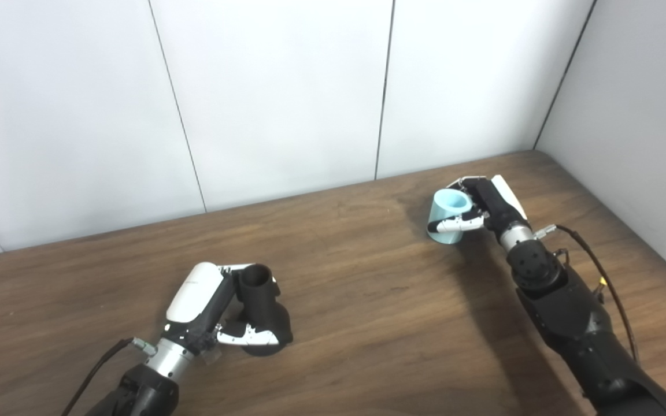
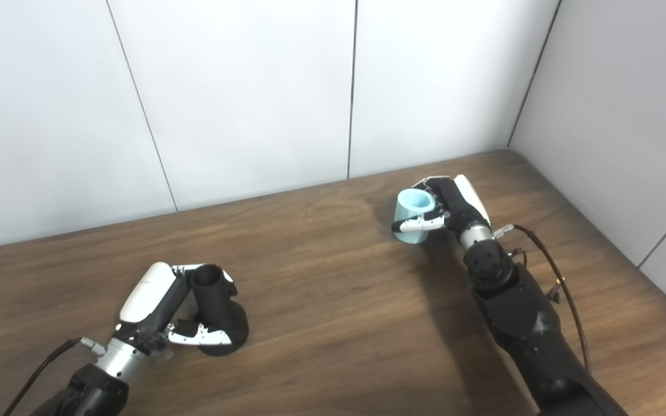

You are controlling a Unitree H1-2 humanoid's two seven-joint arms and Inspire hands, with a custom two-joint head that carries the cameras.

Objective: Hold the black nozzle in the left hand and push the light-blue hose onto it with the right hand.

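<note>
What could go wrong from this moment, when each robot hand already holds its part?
The light-blue hose is short and held only around its side by the right robot hand, so it may slip or tilt when pushed. The black nozzle in the left robot hand is far away across the table, so the two openings may meet misaligned.

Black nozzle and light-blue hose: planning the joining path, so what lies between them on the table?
Nothing: only bare wooden table separates the black nozzle from the light-blue hose, seen in both eye views.

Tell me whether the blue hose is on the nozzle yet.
Not yet. The light-blue hose sits in the right hand, far across the table from the black nozzle in the left hand.
</note>
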